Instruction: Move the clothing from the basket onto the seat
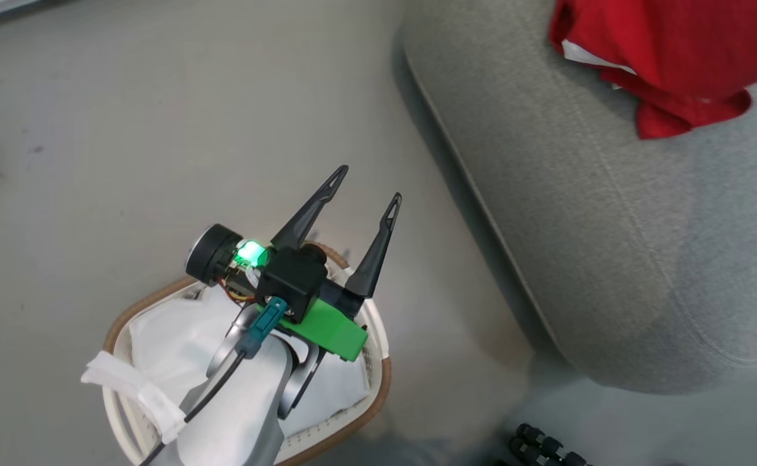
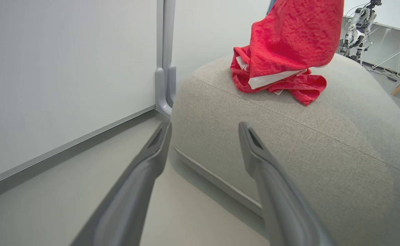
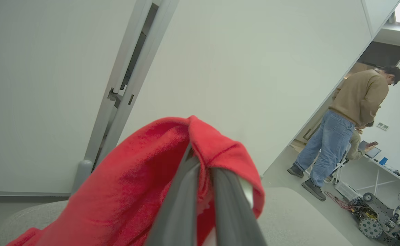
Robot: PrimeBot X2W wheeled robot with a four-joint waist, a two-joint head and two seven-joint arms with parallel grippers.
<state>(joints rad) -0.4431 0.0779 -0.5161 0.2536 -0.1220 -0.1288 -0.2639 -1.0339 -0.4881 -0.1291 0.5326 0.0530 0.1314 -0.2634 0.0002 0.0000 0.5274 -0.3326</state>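
Red clothing [image 3: 135,177] is clamped between the closed fingers of the right gripper [image 3: 201,167]. It drapes down from them, long axis near vertical, with its lower end bunched on the grey seat [image 1: 611,259] at one o'clock in the head view. The left gripper [image 1: 367,184], fingers spread and empty, points toward one o'clock above the basket [image 1: 386,382] at seven o'clock.

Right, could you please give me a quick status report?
Left gripper open, empty, by basket. Right gripper shut on clothing, lower end on seat. No obstruction seen.

clothing [image 1: 663,52] on seat [image 1: 611,259], basket [image 1: 385,382] on floor [image 1: 126,129]
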